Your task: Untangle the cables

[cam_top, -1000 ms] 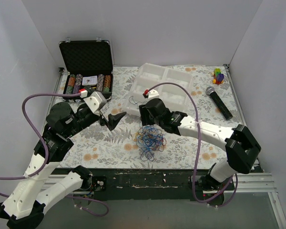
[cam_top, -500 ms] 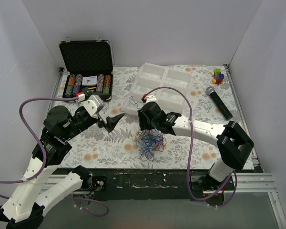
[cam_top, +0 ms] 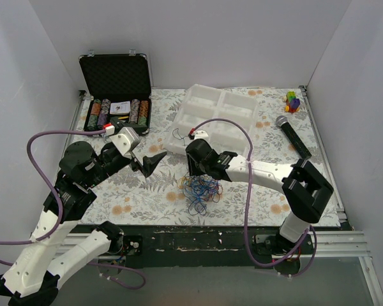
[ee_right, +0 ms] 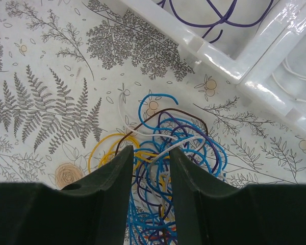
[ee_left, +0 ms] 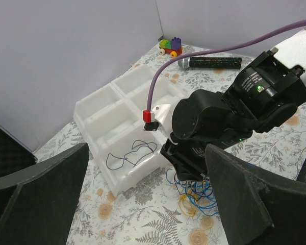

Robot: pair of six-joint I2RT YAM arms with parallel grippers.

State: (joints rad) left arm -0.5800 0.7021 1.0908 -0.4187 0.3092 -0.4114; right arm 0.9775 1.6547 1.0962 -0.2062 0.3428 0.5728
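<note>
Multicoloured thin-wire tangle [cam_top: 200,187], lower centre on bench [cam_top: 147,191], partly hidden behind right fingers [ee_right: 112,204], narrowly apart astride strands. The left fingers [ee_left: 41,199] stand wide apart. White plastic compartment tray [cam_top: 242,102] holds one dark wire [ee_left: 132,155].

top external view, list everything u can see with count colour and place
cables: many in one tangle, blue, yellow, purple, white, brown; near centre of the table
loose cable: one, dark; in the tray's near-left compartment
tray: one, white, with compartments; back centre
case: one, black, lid open; back left
poker chips: rows, mixed colours; inside the case
microphone: one, black with silver head; right side
toy blocks: one small stack, multicoloured; back right corner
table: one, floral pattern
left arm: white and black; left of the tangle, jaws wide open, holding nothing
right arm: white and black; jaws part open, down on the tangle, strands between them
</note>
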